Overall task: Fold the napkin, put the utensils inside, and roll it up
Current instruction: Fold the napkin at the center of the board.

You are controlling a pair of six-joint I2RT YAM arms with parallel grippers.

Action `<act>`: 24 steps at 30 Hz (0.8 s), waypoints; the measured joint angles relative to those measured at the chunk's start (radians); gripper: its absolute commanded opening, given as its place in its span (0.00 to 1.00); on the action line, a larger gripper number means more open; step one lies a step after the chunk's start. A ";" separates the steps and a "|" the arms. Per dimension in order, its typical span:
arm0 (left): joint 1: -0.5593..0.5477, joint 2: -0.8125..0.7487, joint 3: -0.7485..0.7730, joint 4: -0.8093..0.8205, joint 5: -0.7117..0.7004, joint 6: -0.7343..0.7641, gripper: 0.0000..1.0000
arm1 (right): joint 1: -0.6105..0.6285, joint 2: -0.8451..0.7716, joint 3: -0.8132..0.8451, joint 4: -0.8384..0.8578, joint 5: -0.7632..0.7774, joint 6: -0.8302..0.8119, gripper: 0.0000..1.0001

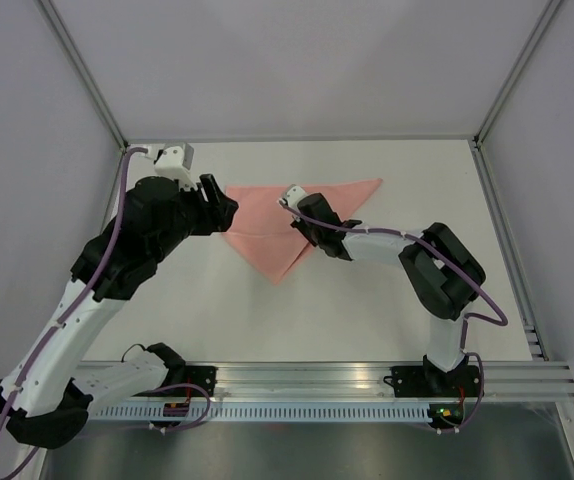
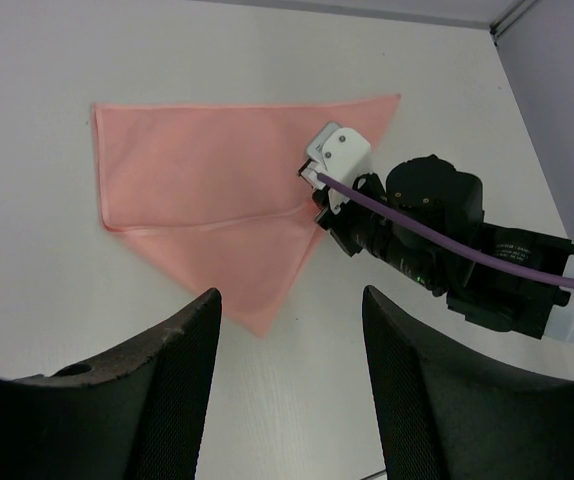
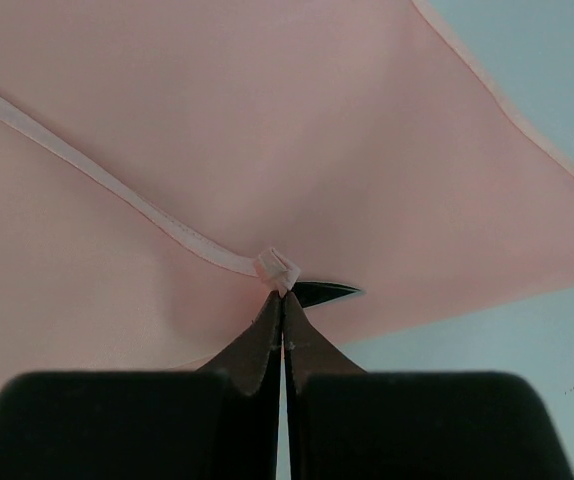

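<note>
Napkin count: one napkin (image 1: 287, 215), pale pink, lying folded into a four-sided shape with a blunt left edge
Napkin position: far middle of the table (image 1: 367, 310), its long edge toward the back wall and its apex pointing toward the arm bases
Napkin layers: the upper layer is smaller than the lower; its hemmed edge crosses the sheet and ends in a small bunched corner, with the lower layer showing beyond the hem down to the apex
Gripper count: two, one per arm
Right gripper (image 1: 297, 228): jaws pressed together with no gap, pinching the bunched hem corner of the upper layer near the napkin's right sloping edge, tips low at the cloth
Left gripper (image 1: 229, 208): jaws spread wide with nothing between them, raised over the table at the napkin's far-left corner
Left wrist view: two dark fingers (image 2: 182, 380) frame the napkin and the right gripper beyond
Cable count: two purple cables (image 2: 437, 240), one along each arm
Surface: flat matt white tabletop; the cloth lies flat on it apart from the pinched corner
Rail: one aluminium rail (image 1: 317, 378) along the near edge, carrying both arm bases
Room: pale grey walls (image 1: 297, 60) on three sides, with two aluminium posts (image 1: 81, 70) rising from the far corners
</note>
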 measured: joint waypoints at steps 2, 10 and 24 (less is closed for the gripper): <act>0.000 0.006 -0.020 0.010 0.011 0.000 0.64 | -0.009 0.000 -0.002 0.000 0.000 0.005 0.00; 0.000 0.040 -0.068 0.045 0.042 0.000 0.64 | -0.027 0.000 -0.028 -0.011 -0.007 0.019 0.00; 0.000 0.113 -0.142 0.122 0.099 0.000 0.64 | -0.076 0.000 -0.032 -0.057 -0.043 0.063 0.10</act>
